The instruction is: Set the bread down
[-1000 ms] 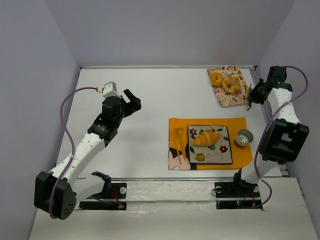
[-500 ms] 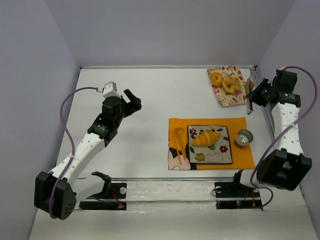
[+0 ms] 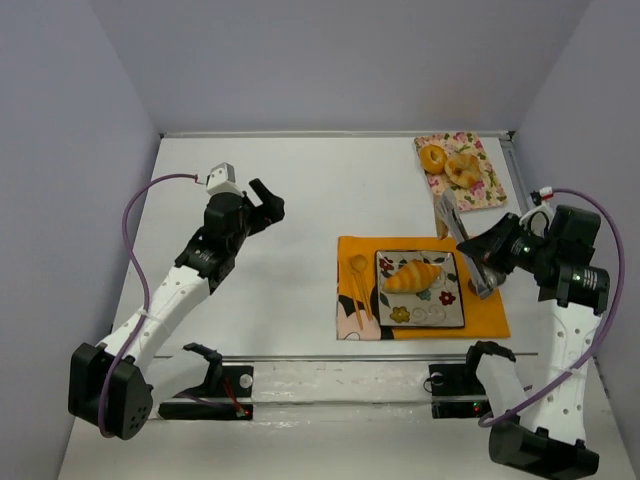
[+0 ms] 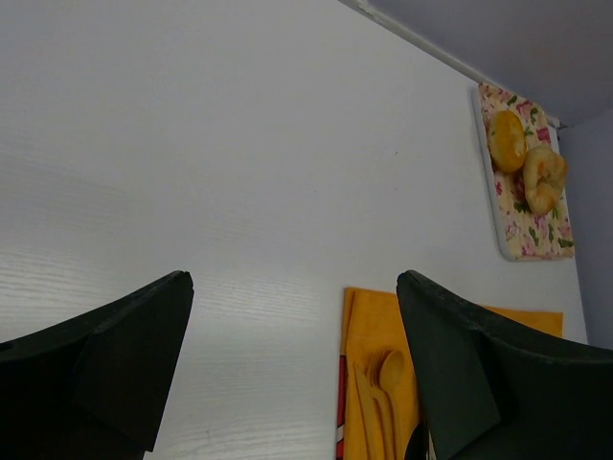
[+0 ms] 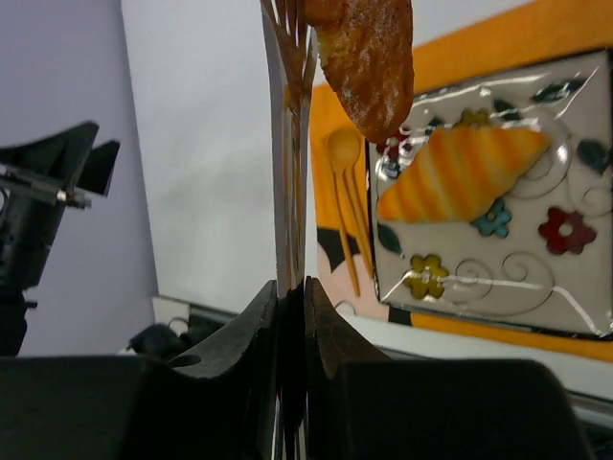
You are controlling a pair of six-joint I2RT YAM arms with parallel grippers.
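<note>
Four bread pieces in view. The croissant (image 3: 410,275) lies on the floral plate (image 3: 425,312), which sits on the orange mat (image 3: 400,243). The speckled slice (image 5: 369,57) hangs at the tip of fork-tipped metal tongs (image 5: 287,144), in the air near the plate. The right gripper (image 5: 290,287) is clamped tight on the tongs; that squeeze probably pinches the slice. The left gripper (image 3: 266,203) is spread wide, holds nothing and sits well apart, likely to leave room.

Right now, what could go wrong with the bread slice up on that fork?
1. The speckled slice seems held only at the tips of the fork, so it may drop early.
2. The right gripper pinches the thin handle; the fork could swivel.
3. The croissant fills the middle of the plate, so the slice might bump it.
</note>
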